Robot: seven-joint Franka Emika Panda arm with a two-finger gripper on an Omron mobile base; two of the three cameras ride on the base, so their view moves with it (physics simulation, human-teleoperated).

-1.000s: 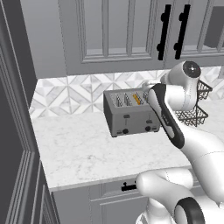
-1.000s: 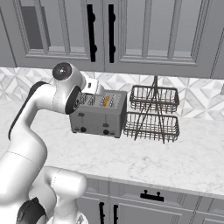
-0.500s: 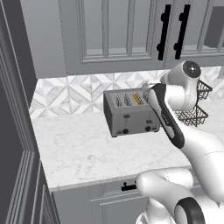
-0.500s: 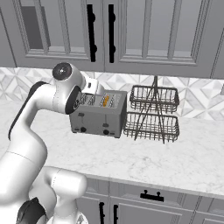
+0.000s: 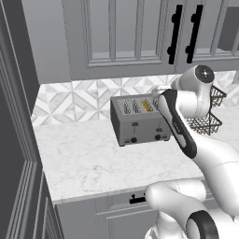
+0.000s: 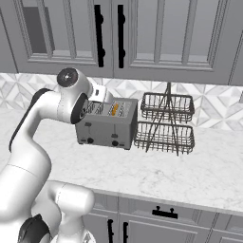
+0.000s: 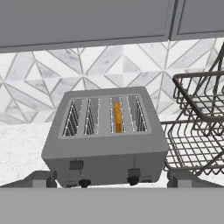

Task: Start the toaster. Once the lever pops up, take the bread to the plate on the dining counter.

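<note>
While the toaster (image 7: 105, 135) sits on the white marble desk (image 5: 88, 163) against the tiled backsplash (image 7: 48, 70), its grey metal box shows four slots on top, with two small black levers and two black knobs on the front. An orange-tan slice of bread (image 7: 117, 116) stands on edge in the third slot from the left, sunk low inside. From the left base camera the arm's forearm covers the toaster's right end, and the bread (image 5: 146, 106) is a thin orange streak. From the right base camera a two-tier wire basket rack (image 6: 166, 124) stands just beside the toaster's right side. I can tell that the tool is spread. Grey cabinets with black handles (image 6: 98, 34) hang above the desk.
</note>
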